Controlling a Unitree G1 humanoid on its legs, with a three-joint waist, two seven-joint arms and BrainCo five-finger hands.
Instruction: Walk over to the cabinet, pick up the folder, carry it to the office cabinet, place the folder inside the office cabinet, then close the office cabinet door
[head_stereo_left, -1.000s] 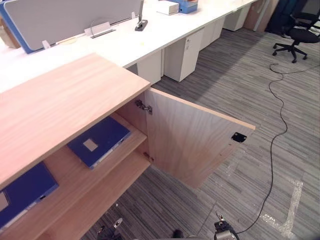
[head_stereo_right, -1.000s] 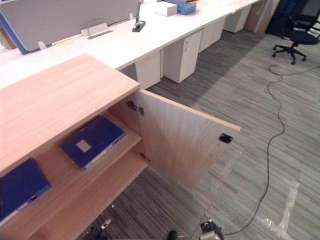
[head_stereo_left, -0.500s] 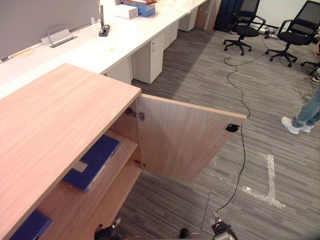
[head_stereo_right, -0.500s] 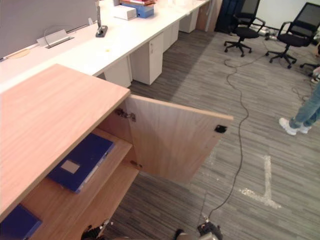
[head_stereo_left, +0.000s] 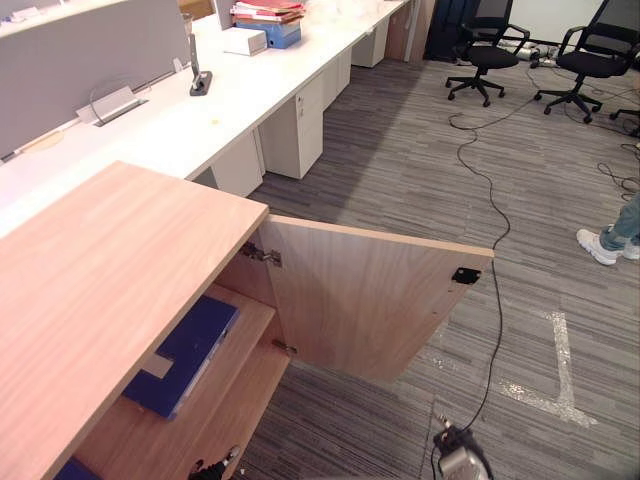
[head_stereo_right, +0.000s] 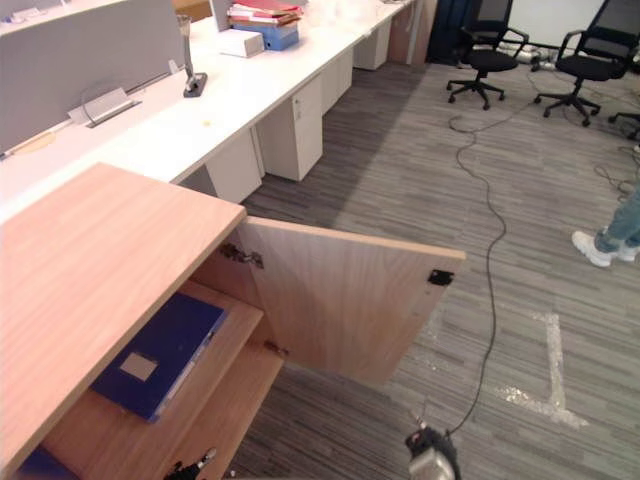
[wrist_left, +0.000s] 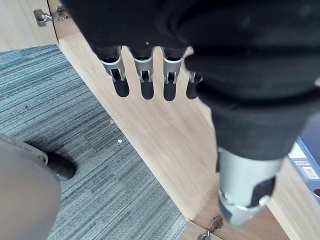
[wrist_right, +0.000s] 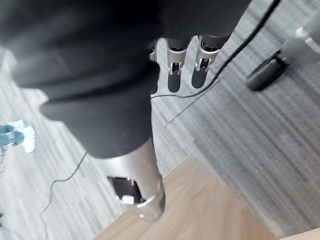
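Blue folder (head_stereo_right: 160, 352) lay on the shelf (head_stereo_right: 236, 326) of the open cabinet (head_stereo_left: 110, 270).
Its door (head_stereo_right: 340, 300) stood wide; left hand (wrist_left: 200, 55) and right hand (wrist_right: 125, 65) hung with fingers straight, empty.

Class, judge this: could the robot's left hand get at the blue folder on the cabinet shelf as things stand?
Probably yes. The door stands wide open, the blue folder lies near the shelf's front edge with nothing before it, and the left hand hangs open close by.
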